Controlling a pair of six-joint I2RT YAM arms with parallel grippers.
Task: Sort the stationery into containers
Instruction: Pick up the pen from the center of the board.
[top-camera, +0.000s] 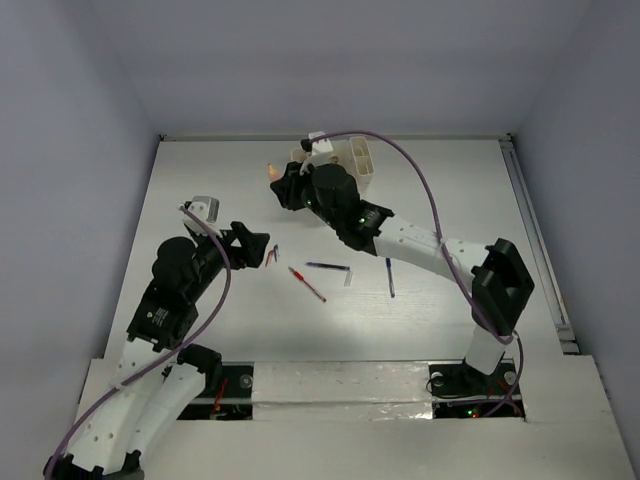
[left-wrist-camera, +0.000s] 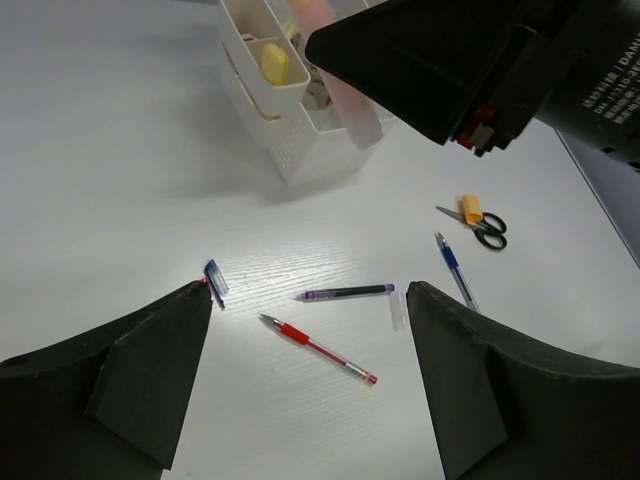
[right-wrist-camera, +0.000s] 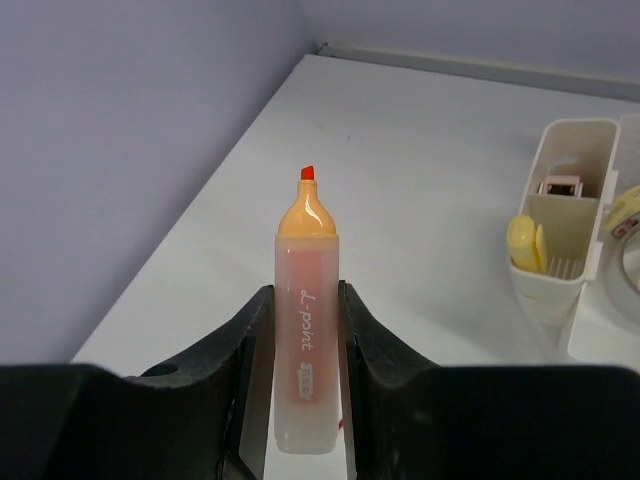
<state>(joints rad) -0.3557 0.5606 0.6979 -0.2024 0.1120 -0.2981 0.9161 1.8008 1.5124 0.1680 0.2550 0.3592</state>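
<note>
My right gripper (right-wrist-camera: 303, 292) is shut on a stubby pink highlighter (right-wrist-camera: 305, 350) with an orange tip, held up left of the white organizer (right-wrist-camera: 560, 275). A yellow stick (right-wrist-camera: 522, 240) stands in its side compartment, and a tape roll (right-wrist-camera: 628, 235) shows at the view's right edge. My left gripper (left-wrist-camera: 308, 292) hangs open above the table, nothing between its fingers (left-wrist-camera: 150, 370). Below it lie a red pen (left-wrist-camera: 318, 348), a purple pen (left-wrist-camera: 345, 293), a blue pen (left-wrist-camera: 455, 270) and small black-handled scissors (left-wrist-camera: 485, 225). From above, the right gripper (top-camera: 283, 185) is beside the organizer (top-camera: 352, 157).
A blue pen cap (left-wrist-camera: 215, 280) lies by the left finger and a clear cap (left-wrist-camera: 397, 310) by the purple pen. The right arm (top-camera: 400, 235) stretches diagonally over the table's middle. Grey walls close in the table at the back and both sides.
</note>
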